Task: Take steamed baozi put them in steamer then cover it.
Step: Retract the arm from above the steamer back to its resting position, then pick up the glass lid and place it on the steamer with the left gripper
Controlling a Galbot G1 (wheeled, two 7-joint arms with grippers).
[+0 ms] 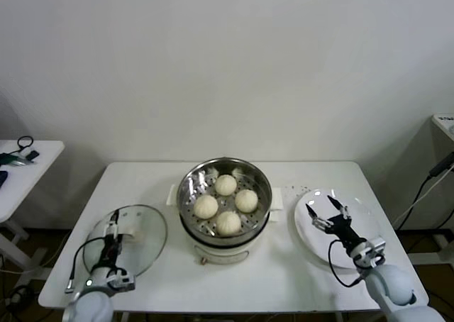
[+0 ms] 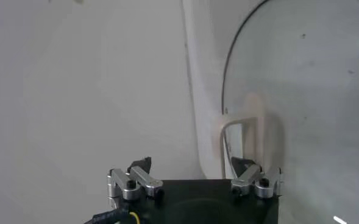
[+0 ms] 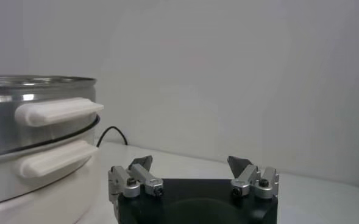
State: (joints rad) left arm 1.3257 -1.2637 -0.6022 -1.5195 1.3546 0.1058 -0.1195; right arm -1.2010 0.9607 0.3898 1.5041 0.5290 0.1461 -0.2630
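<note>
Now, cover point(image 1: 135, 240) at table's point(image 1: 284, 265) left edge, steamer point(image 1: 224, 201) central.

Bright, even light falls from overhead, and shadows under the steamer point(image 1: 224, 201) on the white table point(image 1: 142, 176) are soft and faint. Small glints show on its metal rim. Up close, the cover point(image 2: 301, 103) looks hazy, with pale streaks of glare on the glass.

No readable text, labels, brand names, numbers or signs appear in any view. The steamer point(image 1: 224, 203), the cover point(image 1: 128, 238), the plate point(image 1: 333, 226) and the surface point(image 1: 284, 279) all show plain, unmarked faces.
</note>
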